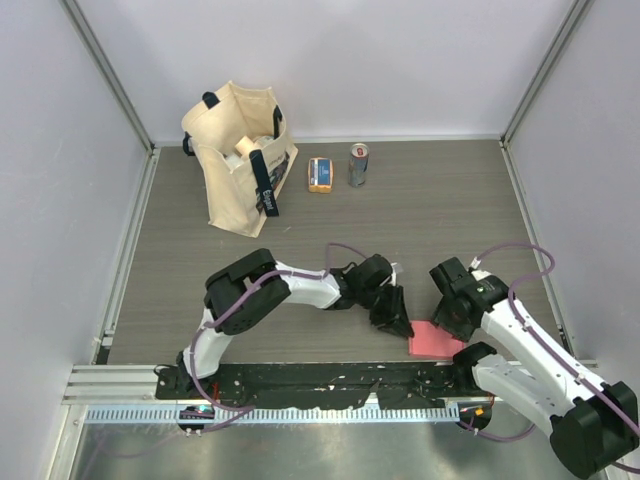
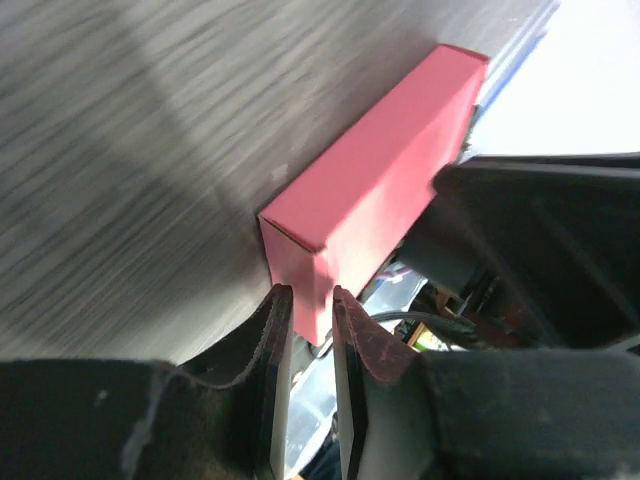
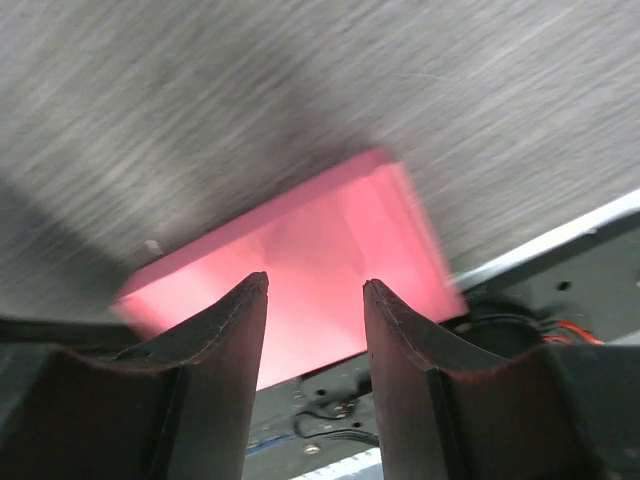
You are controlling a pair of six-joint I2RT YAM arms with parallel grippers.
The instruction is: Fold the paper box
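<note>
The right tool (image 3: pixel 315 282) hangs spread over the paper box (image 3: pixel 340 215), the left tool (image 2: pixel 311 292) narrowed at its corner, grip unclear.

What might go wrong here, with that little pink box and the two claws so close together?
1. The box lies right at the table's near edge; a push might slide it over.
2. The left gripper has its jaws narrow at the box's corner; squeezing there might crumple the thin card.
3. The right gripper hangs open over the same box, close to the left one; the two might bump.
</note>
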